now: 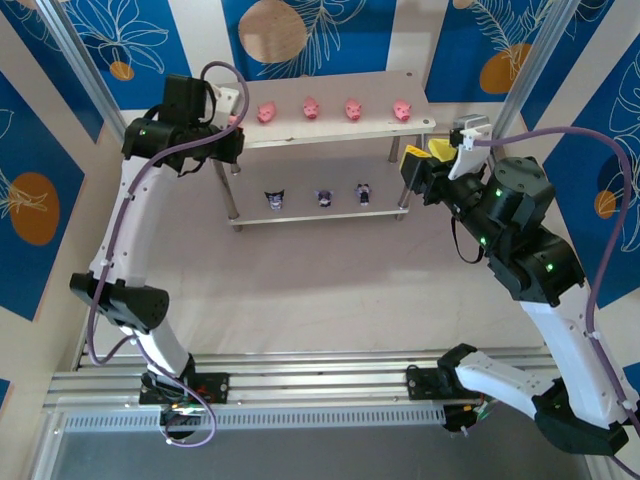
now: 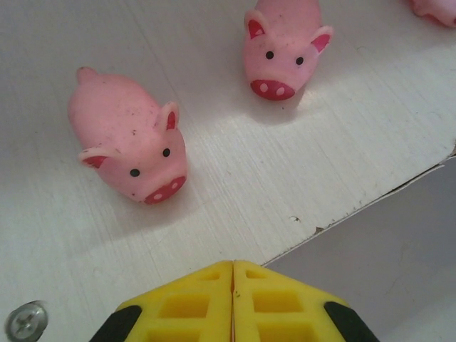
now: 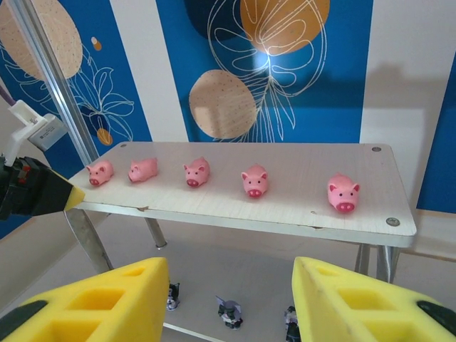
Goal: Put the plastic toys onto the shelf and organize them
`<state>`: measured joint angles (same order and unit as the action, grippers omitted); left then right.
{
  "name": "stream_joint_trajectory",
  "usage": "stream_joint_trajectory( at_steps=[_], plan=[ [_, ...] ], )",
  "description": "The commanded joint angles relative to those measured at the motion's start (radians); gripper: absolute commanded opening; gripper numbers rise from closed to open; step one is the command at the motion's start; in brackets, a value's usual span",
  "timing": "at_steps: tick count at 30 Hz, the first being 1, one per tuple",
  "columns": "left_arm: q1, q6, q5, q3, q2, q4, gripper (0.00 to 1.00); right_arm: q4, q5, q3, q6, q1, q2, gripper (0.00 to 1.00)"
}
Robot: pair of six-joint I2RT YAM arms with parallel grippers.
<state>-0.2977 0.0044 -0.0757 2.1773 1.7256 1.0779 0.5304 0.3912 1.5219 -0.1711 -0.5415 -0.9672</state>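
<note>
My left gripper (image 2: 233,288) is closed, empty; right gripper (image 3: 228,299) gapes. Overhead shows four pigs (image 1: 310,108) on the shelf (image 1: 330,127); right wrist, five.

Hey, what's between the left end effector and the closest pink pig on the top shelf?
Only bare shelf board separates the left end effector from that pig, as the left wrist view shows.

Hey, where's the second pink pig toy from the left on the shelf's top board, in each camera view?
Top external: the small pink plastic pig sits upper left of centre.
Left wrist: top centre, behind the nearer pink pig.
Right wrist: left of centre, second in the row of five.
Shared landmark: the shelf's pale beige top board beneath it.
</note>
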Motion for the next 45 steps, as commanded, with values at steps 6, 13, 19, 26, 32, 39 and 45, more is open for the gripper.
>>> stream_joint_trajectory(
  at_steps=[6,13,19,26,32,39,45],
  plan=[
    [0.009,0.026,0.042,0.068,0.054,-0.012,0.1,-0.027,-0.014,-0.019,-0.013,0.014,0.016,0.5],
    [0.027,0.027,0.045,0.086,0.094,-0.014,0.1,-0.025,-0.015,-0.018,-0.011,0.02,0.019,0.5],
    [0.041,0.023,0.054,0.095,0.099,-0.029,0.1,-0.024,-0.018,-0.022,-0.01,0.025,0.016,0.5],
    [0.068,0.029,0.05,0.126,0.119,-0.029,0.1,-0.032,-0.028,-0.029,-0.014,0.032,0.011,0.5],
    [0.072,0.029,0.044,0.145,0.141,-0.026,0.1,-0.033,-0.037,-0.028,-0.018,0.035,0.003,0.5],
    [0.077,0.018,0.034,0.147,0.152,-0.051,0.11,-0.032,-0.037,-0.031,-0.018,0.037,0.004,0.5],
    [0.078,0.007,0.036,0.145,0.16,-0.074,0.11,-0.029,-0.039,-0.035,-0.019,0.038,0.001,0.5]
  ],
)
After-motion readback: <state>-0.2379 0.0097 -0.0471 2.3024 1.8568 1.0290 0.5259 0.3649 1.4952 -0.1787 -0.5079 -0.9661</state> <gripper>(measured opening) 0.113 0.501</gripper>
